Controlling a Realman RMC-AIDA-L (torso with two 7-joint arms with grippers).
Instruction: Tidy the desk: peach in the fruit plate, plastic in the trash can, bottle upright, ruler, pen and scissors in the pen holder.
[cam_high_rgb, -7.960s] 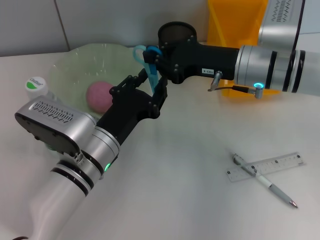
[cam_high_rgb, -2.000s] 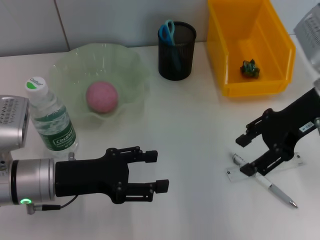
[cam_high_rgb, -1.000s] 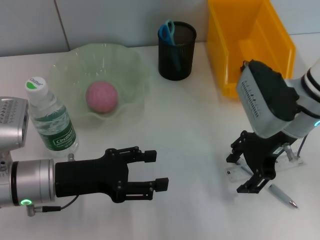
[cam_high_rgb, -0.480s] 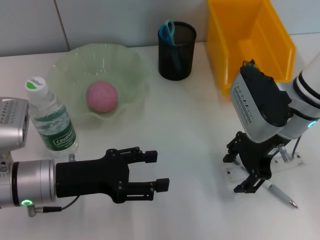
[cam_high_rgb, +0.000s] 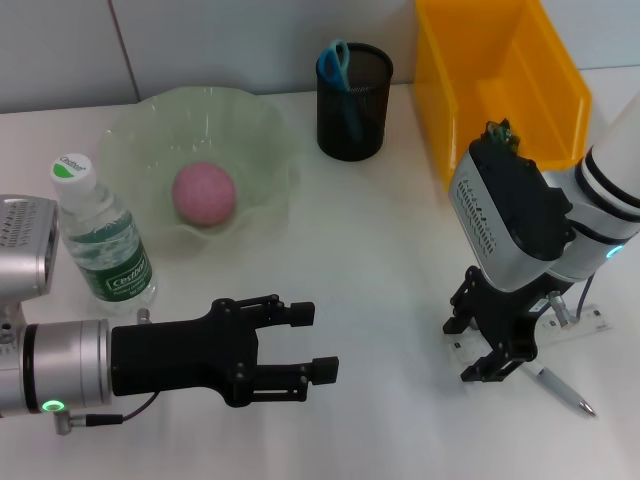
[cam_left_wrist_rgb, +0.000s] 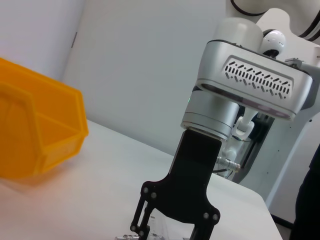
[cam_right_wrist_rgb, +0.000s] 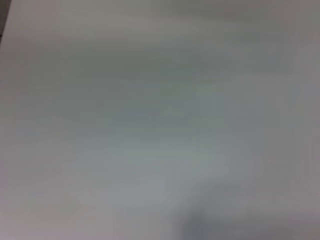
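White desk (cam_high_rgb: 400, 240) all around. Nearest, the left gripper (cam_high_rgb: 312, 342) hangs low with jaws wide apart, holding nothing. The right gripper (cam_high_rgb: 485, 345) points down, jaws spread over the ruler (cam_high_rgb: 596, 322) and pen (cam_high_rgb: 555, 388), much lower than before. Farther back, the upright bottle (cam_high_rgb: 103, 245) reads "Cestbon".

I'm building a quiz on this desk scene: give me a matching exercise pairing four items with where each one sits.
Things:
1. peach
2. scissors
3. bottle
4. pen

Places:
A. in the black mesh pen holder
B. lying on the table by the right gripper
C. in the green fruit plate
D. standing upright beside the plate

Pairs: 1-C, 2-A, 3-D, 4-B
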